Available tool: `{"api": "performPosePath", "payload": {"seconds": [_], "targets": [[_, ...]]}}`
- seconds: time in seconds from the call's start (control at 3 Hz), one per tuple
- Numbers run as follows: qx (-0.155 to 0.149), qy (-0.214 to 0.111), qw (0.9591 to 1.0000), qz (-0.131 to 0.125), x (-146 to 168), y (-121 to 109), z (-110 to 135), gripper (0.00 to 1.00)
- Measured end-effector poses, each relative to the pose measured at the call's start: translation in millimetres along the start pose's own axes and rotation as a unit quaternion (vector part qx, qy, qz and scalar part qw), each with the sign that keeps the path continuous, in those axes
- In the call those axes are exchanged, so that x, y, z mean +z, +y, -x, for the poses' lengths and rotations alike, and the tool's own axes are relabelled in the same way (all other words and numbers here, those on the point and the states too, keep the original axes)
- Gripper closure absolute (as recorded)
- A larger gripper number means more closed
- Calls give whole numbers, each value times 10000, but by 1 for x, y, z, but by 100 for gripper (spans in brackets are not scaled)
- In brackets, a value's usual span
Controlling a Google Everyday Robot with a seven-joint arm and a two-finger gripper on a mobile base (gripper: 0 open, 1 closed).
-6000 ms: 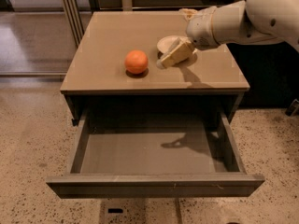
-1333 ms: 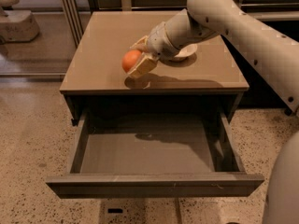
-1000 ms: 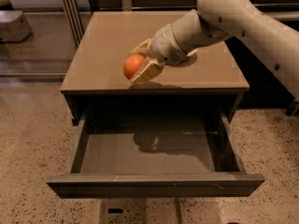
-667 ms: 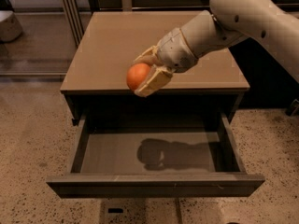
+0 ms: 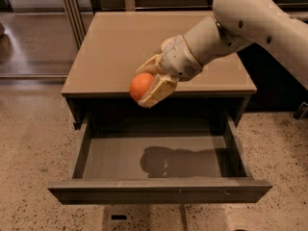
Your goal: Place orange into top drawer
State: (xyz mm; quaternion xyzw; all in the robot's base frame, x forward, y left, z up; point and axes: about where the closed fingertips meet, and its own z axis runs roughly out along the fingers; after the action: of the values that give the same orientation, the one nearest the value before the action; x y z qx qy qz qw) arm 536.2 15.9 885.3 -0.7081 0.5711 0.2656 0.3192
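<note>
One orange [image 5: 140, 86], and the hand [image 5: 147, 85] has it clamped between its two pale fingers [image 5: 158, 91]. It's up in the air right at the front edge of the worktop [image 5: 120, 47], over the back part of the top drawer [image 5: 159, 190], which is pulled way out. The orange isn't touching either one from where I stand. The chunky white arm [image 5: 250, 18] reaches in from the right. A dark shadow [image 5: 178, 162] sits on the drawer's floor.
</note>
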Motion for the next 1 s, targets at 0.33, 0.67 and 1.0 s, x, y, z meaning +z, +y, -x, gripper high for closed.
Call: {"api": "performPosePath", "payload": {"seconds": [0.33, 0.67, 1.0], "targets": [[86, 33, 9999, -64, 13, 21, -12, 100], [483, 99, 9988, 10, 52, 69, -65, 100], [691, 114, 9975, 51, 84, 92, -112, 100]]}}
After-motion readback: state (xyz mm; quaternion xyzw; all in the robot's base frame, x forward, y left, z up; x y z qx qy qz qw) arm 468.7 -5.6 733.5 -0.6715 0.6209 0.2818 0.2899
